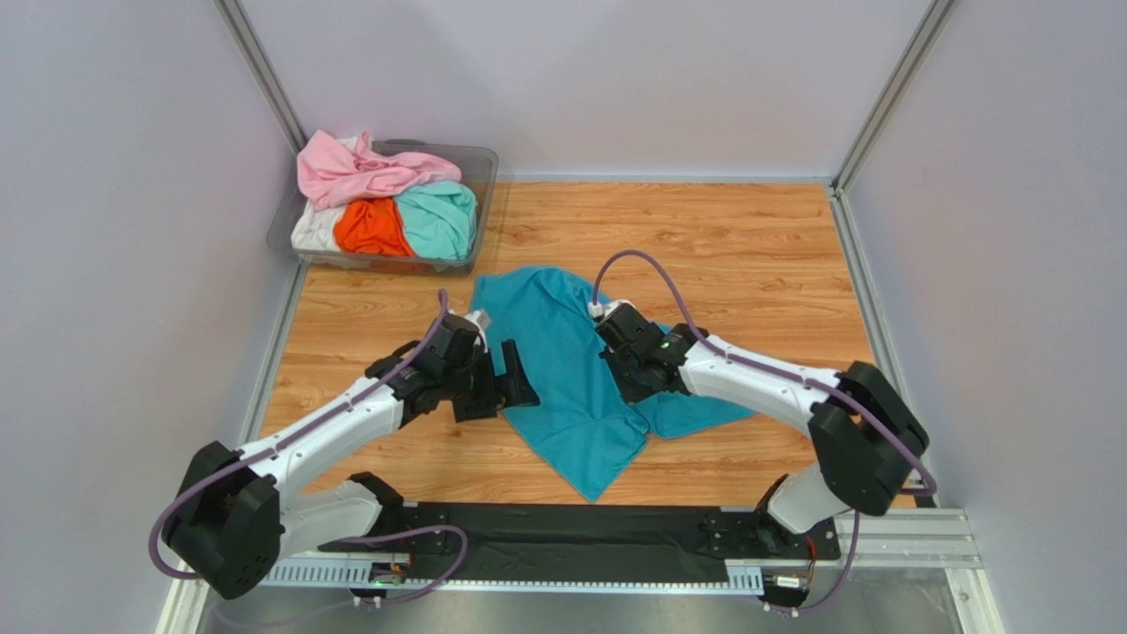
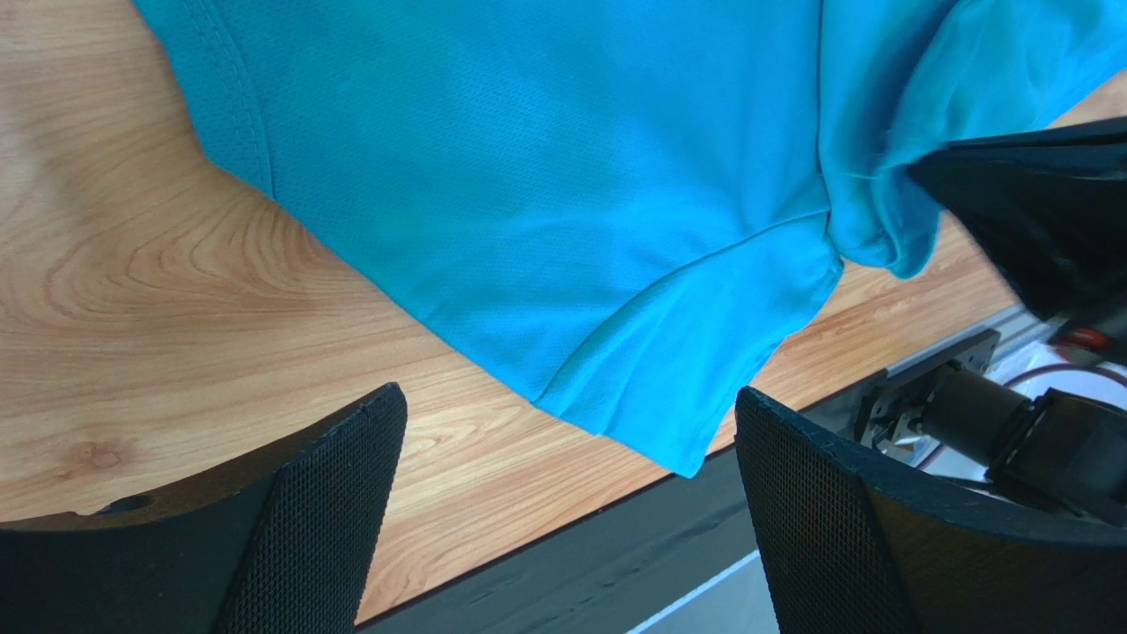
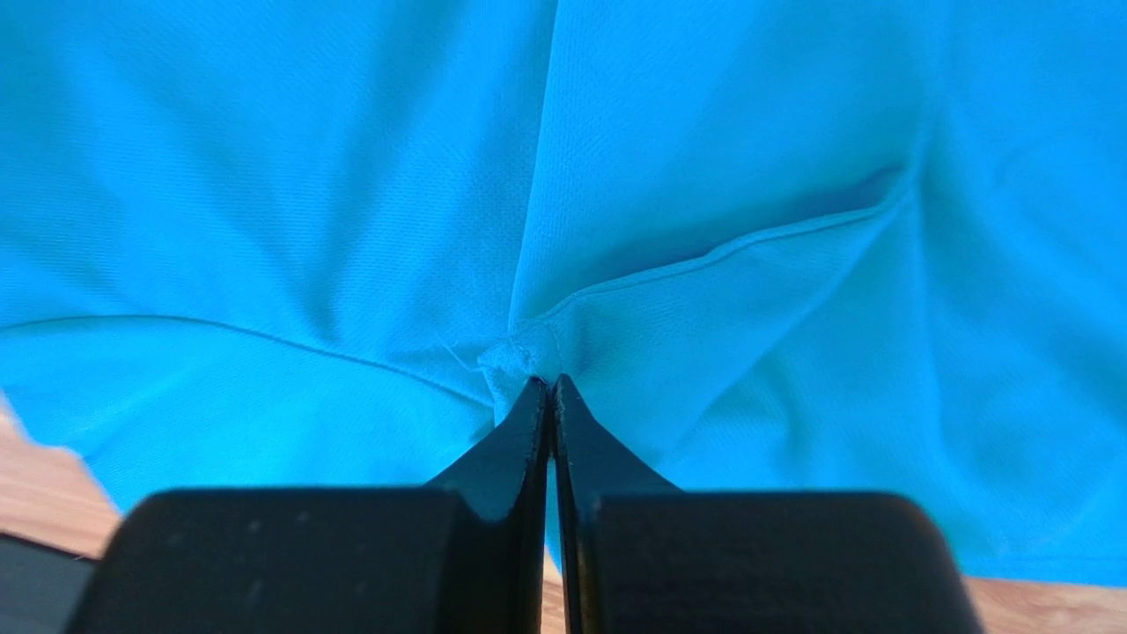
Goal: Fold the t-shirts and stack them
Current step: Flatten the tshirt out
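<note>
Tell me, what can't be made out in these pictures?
- Top view: the right gripper fingertips, hidden under its own wrist.
- Top view: the white t-shirt, mostly buried under the pink t-shirt in the tub.
- Right wrist view: the teal t-shirt outline, cut off at top and sides.

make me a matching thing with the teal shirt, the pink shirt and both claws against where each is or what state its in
Column one:
1 teal shirt
2 pink shirt
3 left claw
4 right claw

Column two:
a open wide, holding nothing
b on top of the pile in the tub
c pinched shut on the teal shirt
d lying on the wooden table

Pairs: 1-d, 2-b, 3-a, 4-c
</note>
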### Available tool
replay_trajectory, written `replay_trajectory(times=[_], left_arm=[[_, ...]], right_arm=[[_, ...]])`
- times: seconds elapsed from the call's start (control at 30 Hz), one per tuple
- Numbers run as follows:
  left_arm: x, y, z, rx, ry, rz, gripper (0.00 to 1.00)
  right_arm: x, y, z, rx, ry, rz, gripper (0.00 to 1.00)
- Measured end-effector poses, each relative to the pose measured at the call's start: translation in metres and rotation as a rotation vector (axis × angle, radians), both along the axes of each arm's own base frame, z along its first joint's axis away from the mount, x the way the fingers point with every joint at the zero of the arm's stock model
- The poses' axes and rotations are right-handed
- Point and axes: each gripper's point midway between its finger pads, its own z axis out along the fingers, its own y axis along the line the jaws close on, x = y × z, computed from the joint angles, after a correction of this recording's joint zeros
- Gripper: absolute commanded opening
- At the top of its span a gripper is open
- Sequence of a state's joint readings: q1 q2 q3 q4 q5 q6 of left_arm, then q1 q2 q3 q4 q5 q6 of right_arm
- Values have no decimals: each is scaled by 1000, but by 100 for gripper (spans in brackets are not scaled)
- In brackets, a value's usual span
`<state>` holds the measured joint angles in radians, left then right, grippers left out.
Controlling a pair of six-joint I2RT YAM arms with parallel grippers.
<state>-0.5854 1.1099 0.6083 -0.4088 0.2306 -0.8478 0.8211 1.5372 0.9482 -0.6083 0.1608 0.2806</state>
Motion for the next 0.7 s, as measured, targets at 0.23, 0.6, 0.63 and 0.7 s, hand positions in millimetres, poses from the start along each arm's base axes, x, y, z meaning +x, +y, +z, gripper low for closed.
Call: replay_trajectory(times=[0.23,0.6,0.63,0.7], left_arm=[[-15,-12,-10,25,32,-68,100],[-9,-33,-21,77,61,-120,100],[-8,-33,-25,88,70,-120,100],[-7,-31,-33,116,85,-119,100]], right_arm=[[31,-16,75,154,-177,-119,0],[95,-97,105,158,-263,-390,0],[96,-99,104,158,-260,-392,0],[97,-102,100,156,-247,-397,0]])
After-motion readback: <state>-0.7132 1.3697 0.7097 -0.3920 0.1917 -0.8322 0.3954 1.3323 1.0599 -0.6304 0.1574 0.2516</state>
